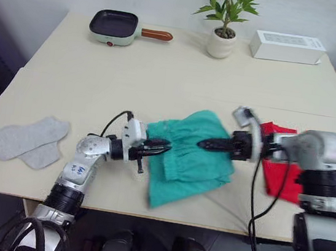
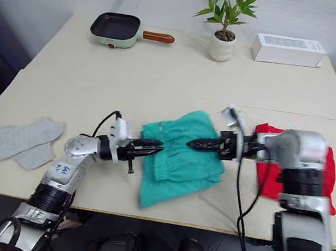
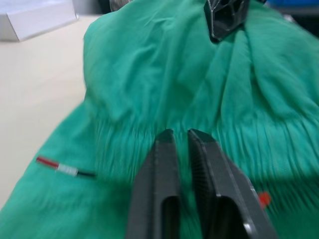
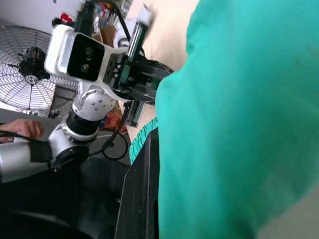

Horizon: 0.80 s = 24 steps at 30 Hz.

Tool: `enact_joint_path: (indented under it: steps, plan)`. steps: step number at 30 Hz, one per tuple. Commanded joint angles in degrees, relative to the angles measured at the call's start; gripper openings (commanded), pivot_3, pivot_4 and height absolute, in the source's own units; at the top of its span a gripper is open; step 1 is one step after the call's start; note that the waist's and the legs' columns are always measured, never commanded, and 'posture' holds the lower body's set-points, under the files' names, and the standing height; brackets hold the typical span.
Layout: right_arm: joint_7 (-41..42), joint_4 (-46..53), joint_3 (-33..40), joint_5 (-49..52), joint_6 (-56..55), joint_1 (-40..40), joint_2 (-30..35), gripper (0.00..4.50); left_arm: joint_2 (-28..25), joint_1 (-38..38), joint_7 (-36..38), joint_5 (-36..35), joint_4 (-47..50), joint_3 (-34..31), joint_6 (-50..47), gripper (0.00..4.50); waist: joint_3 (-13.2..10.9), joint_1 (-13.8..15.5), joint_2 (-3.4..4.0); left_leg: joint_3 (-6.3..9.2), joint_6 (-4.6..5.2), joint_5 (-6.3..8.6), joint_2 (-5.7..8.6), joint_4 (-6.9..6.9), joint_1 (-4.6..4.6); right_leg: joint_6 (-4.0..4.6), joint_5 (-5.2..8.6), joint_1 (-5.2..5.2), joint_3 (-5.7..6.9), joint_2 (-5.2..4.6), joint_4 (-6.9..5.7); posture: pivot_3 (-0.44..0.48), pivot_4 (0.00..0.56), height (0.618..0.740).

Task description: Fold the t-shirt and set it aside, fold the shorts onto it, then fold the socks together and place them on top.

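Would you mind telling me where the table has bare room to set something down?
Bare table runs between the frying pan and the shorts, and between socks and shorts. It is crowded around the shorts and t-shirt.

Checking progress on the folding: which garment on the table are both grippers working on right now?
The teal shorts: the left gripper and right gripper meet over them. The red t-shirt lies under the right arm; the grey socks sit apart, untouched.

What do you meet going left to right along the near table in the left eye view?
socks → left gripper → shorts → right gripper → t-shirt
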<state>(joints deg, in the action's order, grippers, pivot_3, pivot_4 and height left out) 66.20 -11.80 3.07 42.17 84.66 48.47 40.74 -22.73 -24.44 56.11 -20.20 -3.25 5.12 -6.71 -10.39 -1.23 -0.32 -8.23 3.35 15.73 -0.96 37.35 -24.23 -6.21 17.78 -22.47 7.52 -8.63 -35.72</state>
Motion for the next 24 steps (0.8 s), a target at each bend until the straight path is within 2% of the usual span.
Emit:
enact_joint_path:
  steps: [1,5,9,11,14,17,19,22,24]
  plan:
    - [7.9,4.0,3.2,2.7,-4.6,-1.8,11.0,0.00,-1.1,0.8,0.1,-5.6,9.5,-1.7,-5.9,1.82,0.0,0.3,-0.01,0.00,0.02,0.00,0.02,-0.04,-0.01,-0.02,-0.01,0.04,0.01,0.02,0.11,0.000,0.150,0.740]
    - [14.6,-1.0,1.4,-1.0,-11.1,-1.9,25.2,0.00,-2.9,2.9,-0.9,-8.4,16.3,-2.8,-10.4,3.08,0.0,0.5,0.02,-0.14,0.17,0.09,0.08,-0.05,-0.02,-0.11,-0.06,0.04,0.00,0.03,0.26,0.000,0.150,0.740]
    - [21.6,-9.0,-3.0,-6.3,-17.7,-1.5,34.6,0.00,-4.4,4.9,-1.4,-10.7,20.6,-4.5,-12.7,4.39,0.0,0.4,0.03,-0.20,0.14,0.07,0.03,-0.10,0.02,-0.12,-0.06,0.05,-0.01,0.08,0.62,0.000,0.150,0.740]
    - [24.8,-16.6,-6.2,-11.9,-24.5,-1.5,37.6,0.00,-5.2,5.6,-0.8,-12.4,22.5,-5.4,-13.6,4.48,0.0,0.4,0.01,-0.22,0.10,0.04,0.00,-0.09,0.05,-0.12,-0.06,0.06,-0.05,0.08,0.59,0.000,0.150,0.740]
    - [26.2,-26.0,-10.9,-18.2,-32.8,-1.2,38.0,0.00,-6.1,5.8,-0.5,-13.7,23.7,-5.9,-14.5,4.48,0.0,0.4,0.04,-0.23,0.05,-0.03,0.00,-0.09,0.05,-0.12,-0.06,0.04,-0.11,0.06,0.57,0.000,0.150,0.740]
    - [20.5,-36.6,-11.1,-24.3,-44.4,0.2,32.8,0.00,-7.3,5.8,0.2,-14.9,24.3,-5.9,-16.2,4.48,0.0,0.4,0.04,-0.28,-0.03,-0.09,0.00,-0.08,0.07,-0.11,-0.06,0.03,-0.11,0.05,0.56,0.000,0.150,0.740]
    - [14.0,-42.1,-10.0,-26.9,-46.3,2.6,29.2,0.00,-9.3,6.0,1.3,-17.1,25.7,-5.9,-19.4,4.48,0.0,-0.2,0.05,-0.35,-0.02,-0.13,0.00,-0.06,0.09,-0.11,-0.07,0.01,-0.07,0.09,0.44,0.000,0.150,0.740]
    - [15.9,-45.8,-12.8,-32.2,-51.0,1.5,27.8,0.00,-10.5,4.8,0.2,-16.8,26.0,-7.3,-19.3,4.48,-0.2,-0.3,0.38,-0.34,-0.08,-0.23,0.00,-0.04,0.10,-0.10,-0.06,-0.06,-0.03,0.09,0.20,0.000,0.150,0.740]
    - [13.7,-49.0,-12.6,-34.6,-53.4,1.5,26.9,0.00,-11.5,4.7,0.3,-16.5,25.9,-7.8,-19.3,4.48,-0.3,-0.2,0.49,-0.33,-0.09,-0.33,0.01,-0.06,0.11,-0.07,-0.05,-0.07,0.01,0.13,0.15,0.000,0.150,0.740]
